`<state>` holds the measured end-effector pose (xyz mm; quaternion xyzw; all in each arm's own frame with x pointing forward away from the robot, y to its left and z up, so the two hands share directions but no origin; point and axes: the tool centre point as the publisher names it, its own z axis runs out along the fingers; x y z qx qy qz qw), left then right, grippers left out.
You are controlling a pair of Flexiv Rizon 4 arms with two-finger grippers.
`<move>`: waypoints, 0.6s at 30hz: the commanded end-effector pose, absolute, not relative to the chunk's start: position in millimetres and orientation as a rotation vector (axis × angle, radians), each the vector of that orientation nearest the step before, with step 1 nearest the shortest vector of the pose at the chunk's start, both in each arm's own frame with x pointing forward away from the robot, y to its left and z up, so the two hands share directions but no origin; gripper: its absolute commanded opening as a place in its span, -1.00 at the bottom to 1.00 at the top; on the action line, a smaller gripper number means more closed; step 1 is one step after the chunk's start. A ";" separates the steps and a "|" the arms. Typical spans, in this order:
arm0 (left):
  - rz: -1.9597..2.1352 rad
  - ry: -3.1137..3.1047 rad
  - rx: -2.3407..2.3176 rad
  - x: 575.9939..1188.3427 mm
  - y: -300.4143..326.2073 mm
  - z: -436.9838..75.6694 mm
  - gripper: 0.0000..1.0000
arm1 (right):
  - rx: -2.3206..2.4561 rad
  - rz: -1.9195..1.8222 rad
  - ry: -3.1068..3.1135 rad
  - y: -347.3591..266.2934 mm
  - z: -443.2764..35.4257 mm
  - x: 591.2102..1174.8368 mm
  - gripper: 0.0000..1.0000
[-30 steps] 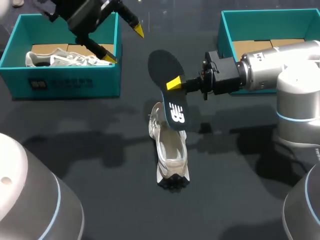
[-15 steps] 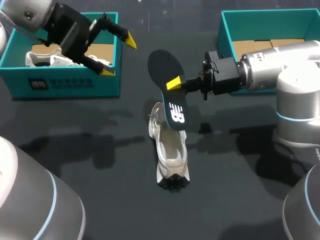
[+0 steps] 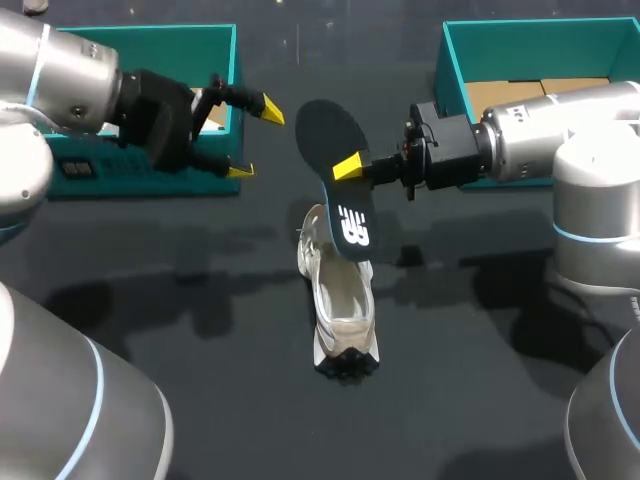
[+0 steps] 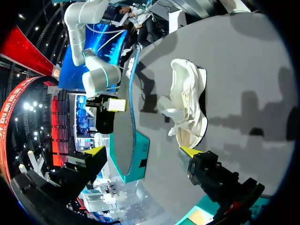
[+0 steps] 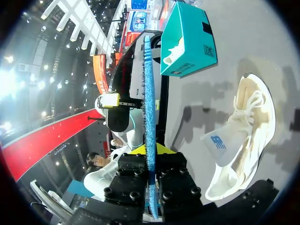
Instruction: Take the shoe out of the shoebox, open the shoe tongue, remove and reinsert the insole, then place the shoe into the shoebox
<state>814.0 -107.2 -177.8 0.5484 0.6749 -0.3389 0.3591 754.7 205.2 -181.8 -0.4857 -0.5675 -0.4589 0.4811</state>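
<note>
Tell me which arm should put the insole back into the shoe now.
Right. The right end effector is shut on the insole, right above the white shoe. The left end effector is open and empty, off near the left shoebox.

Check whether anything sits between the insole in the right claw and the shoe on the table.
Nothing visible does. The right claw holds the insole just above the shoe. The left claw is open and off to one side, clear of both.
</note>
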 end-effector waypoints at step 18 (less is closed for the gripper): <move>-1.033 1.504 1.253 817.7 -157.9 -206.5 1.00 | -1.196 -1.153 -1.289 208.8 -190.5 747.9 -1.00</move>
